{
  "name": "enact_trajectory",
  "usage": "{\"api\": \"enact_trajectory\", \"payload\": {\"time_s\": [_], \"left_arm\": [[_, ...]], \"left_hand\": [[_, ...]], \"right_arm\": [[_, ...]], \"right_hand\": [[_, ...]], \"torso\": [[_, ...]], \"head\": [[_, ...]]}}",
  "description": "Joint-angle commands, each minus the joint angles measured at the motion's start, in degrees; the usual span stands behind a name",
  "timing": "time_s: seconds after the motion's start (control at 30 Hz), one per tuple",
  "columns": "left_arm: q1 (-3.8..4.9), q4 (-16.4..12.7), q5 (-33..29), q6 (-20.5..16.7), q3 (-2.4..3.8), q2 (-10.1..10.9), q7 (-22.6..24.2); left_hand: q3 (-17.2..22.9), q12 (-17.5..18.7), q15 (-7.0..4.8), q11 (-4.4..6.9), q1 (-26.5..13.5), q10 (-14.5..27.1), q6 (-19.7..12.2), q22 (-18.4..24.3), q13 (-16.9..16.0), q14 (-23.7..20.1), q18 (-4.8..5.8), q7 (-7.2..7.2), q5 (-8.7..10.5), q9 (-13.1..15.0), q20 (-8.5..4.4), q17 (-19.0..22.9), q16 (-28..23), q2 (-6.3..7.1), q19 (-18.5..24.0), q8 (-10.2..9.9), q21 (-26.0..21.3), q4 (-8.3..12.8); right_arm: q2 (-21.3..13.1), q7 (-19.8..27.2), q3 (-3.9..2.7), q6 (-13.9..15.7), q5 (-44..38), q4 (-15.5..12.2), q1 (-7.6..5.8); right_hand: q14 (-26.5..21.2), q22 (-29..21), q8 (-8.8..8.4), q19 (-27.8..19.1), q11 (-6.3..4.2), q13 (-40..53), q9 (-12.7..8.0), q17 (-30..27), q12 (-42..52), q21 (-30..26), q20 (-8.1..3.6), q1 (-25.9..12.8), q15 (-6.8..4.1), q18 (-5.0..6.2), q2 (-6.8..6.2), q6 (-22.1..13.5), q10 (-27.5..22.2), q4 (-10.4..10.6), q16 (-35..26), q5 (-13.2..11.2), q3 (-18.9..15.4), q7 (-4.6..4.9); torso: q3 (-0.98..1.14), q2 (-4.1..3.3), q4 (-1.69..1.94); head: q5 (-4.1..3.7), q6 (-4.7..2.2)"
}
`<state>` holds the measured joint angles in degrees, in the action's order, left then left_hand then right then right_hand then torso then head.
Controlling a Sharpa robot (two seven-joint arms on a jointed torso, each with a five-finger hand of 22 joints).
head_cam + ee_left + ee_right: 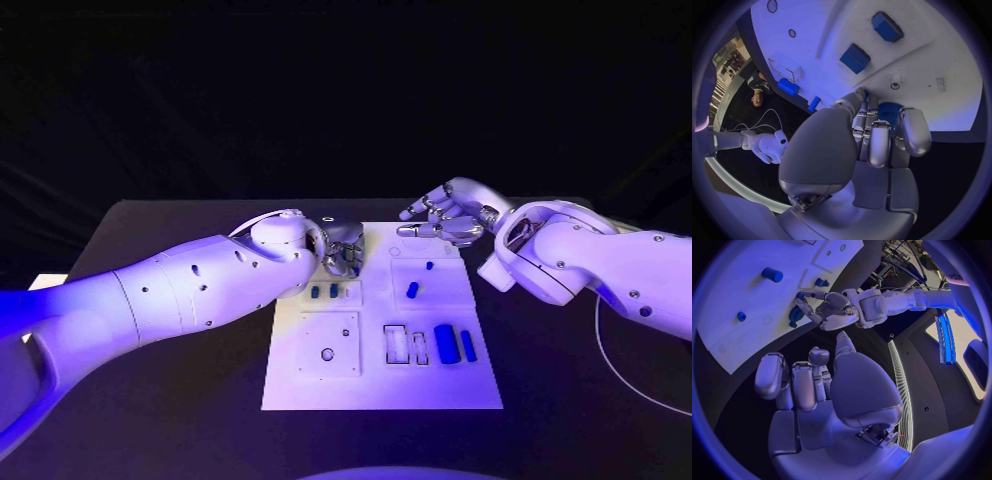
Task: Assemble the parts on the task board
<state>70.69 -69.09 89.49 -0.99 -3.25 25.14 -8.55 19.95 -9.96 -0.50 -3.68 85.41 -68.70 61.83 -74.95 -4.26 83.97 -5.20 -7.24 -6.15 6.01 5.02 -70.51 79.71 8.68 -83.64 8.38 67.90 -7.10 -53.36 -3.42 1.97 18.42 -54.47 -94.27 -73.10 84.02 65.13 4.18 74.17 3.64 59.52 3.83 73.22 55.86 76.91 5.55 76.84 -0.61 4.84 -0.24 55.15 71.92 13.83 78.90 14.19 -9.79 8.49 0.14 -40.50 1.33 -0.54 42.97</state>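
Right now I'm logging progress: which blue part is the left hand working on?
The round blue part at the task board's far-left edge; the left hand's fingers close around it, while the other blue parts lie untouched.

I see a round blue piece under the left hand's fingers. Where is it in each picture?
Head view: not visible; the left hand covers that board edge.
Left wrist view: round blue part at that hand's fingertips.
Right wrist view: blue disc beside the left hand.
Shared landmark: white task board.
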Motion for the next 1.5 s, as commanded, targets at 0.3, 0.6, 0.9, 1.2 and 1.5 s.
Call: {"api": "enact_trajectory", "payload": {"time_s": [0.3, 0.6, 0.9, 1.2, 1.5], "left_arm": [[-0.15, 0.2, 0.5, 1.3, 0.01, -0.6, -0.1], [-0.19, 0.2, 0.5, 1.3, 0.01, -0.6, 0.1], [-0.33, -0.2, 0.2, -1.6, 0.04, -0.1, 0.9], [-0.35, -2.8, -1.2, -3.5, 1.22, 2.3, 0.0], [-0.20, -6.1, -5.1, -2.6, 2.48, 6.8, -1.1]], "left_hand": [[1.0, 0.8, -0.40, -0.01, -0.1, -0.6, 0.5, -2.1, 0.1, 1.7, 0.91, -0.28, 0.18, -0.2, -0.22, 0.2, 0.3, 0.61, -0.8, -0.6, 1.0, 0.2], [2.4, 1.6, -0.40, -0.05, -0.3, -1.0, 0.8, -2.8, 0.1, 1.9, 1.05, -0.24, 0.14, -0.3, -0.16, 0.3, 0.4, 0.59, -1.0, -1.0, 1.9, 0.6], [7.3, 2.0, -1.07, 0.73, 1.3, -4.4, 4.1, -4.6, -0.5, 2.2, 1.45, 0.23, 0.67, 0.1, -0.72, 0.0, 0.8, -1.31, -1.5, -0.3, 4.3, 3.6], [8.8, 2.6, -1.19, 0.84, -0.3, -5.4, 5.0, -5.1, -0.8, 2.2, 1.55, 0.18, 0.83, 0.3, -0.88, 0.6, 0.6, -1.12, -1.7, -0.4, 4.9, 4.5], [9.8, 3.5, -1.08, 0.69, -1.5, -5.3, 4.8, -5.3, -0.9, 2.1, 1.58, 0.03, 0.52, 0.2, -0.85, 1.1, 0.5, -0.56, -1.6, -1.1, 5.0, 5.3]], "right_arm": [[0.2, 0.3, 0.00, -0.9, -0.3, 0.0, 0.04], [0.3, 0.4, 0.00, -1.0, -0.3, 0.0, 0.04], [0.3, 0.4, 0.00, -1.0, -0.3, 0.1, 0.04], [0.3, 0.4, 0.00, -1.1, -0.3, 0.2, 0.04], [0.3, 0.4, 0.01, -1.1, -0.3, 0.3, 0.06]], "right_hand": [[2.5, 0.0, -0.04, -0.4, -0.11, 0.0, 0.0, 0.0, 0.3, -0.2, 0.02, 0.1, -0.13, 0.66, 0.63, 0.3, 0.2, 0.0, -0.2, 0.3, -0.3, 0.03], [2.5, 0.0, -0.04, -0.4, -0.11, 0.0, 0.0, 0.0, 0.3, -0.2, 0.02, 0.1, -0.13, 0.66, 0.63, 0.3, 0.2, 0.0, -0.2, 0.3, -0.3, 0.03], [2.5, 0.0, -0.04, -0.4, -0.11, 0.0, 0.0, 0.0, 0.3, -0.2, 0.02, 0.1, -0.13, 0.66, 0.63, 0.3, 0.2, 0.0, -0.2, 0.3, -0.3, 0.03], [2.5, 0.0, -0.04, -0.4, -0.11, 0.0, 0.0, 0.0, 0.3, -0.2, 0.02, 0.1, -0.13, 0.66, 0.63, 0.3, 0.2, 0.0, -0.2, 0.3, -0.3, 0.03], [2.5, 0.0, -0.01, -0.4, -0.12, 0.2, 0.0, 0.1, 0.4, -0.2, 0.02, 0.1, -0.14, 0.66, 0.70, 0.3, 0.3, 0.0, -0.2, 0.4, -0.4, 0.01]], "torso": [[0.03, -0.02, -0.02], [0.06, -0.05, -0.02], [0.03, -0.01, -0.04], [0.09, 0.06, 0.05], [0.07, 0.09, 0.19]], "head": [[0.02, -0.05], [-0.04, 0.00], [-0.07, -0.05], [-0.29, -0.12], [-0.23, -0.38]]}}
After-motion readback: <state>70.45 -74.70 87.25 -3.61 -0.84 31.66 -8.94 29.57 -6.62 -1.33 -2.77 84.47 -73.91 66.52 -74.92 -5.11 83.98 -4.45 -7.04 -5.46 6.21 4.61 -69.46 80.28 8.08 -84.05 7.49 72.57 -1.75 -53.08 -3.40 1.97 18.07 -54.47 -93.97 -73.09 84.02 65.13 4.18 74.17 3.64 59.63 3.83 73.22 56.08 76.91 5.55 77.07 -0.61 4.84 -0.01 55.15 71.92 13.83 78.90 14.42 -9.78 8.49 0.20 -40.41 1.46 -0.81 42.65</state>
